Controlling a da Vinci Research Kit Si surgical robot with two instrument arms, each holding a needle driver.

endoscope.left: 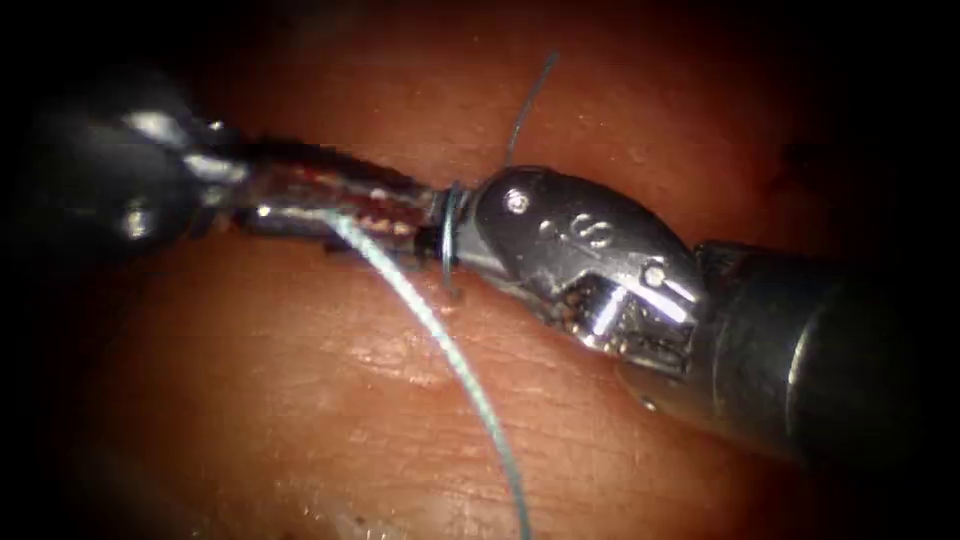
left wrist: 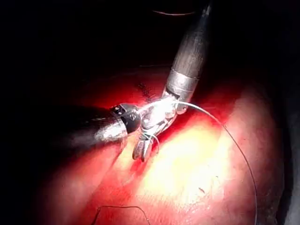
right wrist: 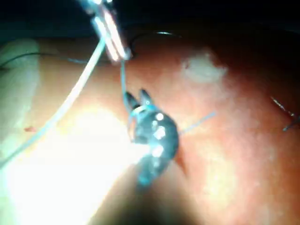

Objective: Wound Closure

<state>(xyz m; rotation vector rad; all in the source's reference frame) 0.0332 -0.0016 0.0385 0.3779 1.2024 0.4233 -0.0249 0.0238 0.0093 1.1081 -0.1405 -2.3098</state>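
Thread [endoscope.left: 455, 350] loops right tool [endoscope.left: 440, 225]; left tool [endoscope.left: 330, 205] holds thread.

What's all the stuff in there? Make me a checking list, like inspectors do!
Surface: the tissue, pink and shiny.
Job's things: the thread runs across the tissue; a loop of it is wound around the right tool.
Clutter: a loose thread end sticks up beside the right tool.
Grippers: left tool, jaws shut on the thread; right tool, jaws slightly apart, holding nothing.
Cables: nothing seen.
Surroundings: dark, nothing seen.
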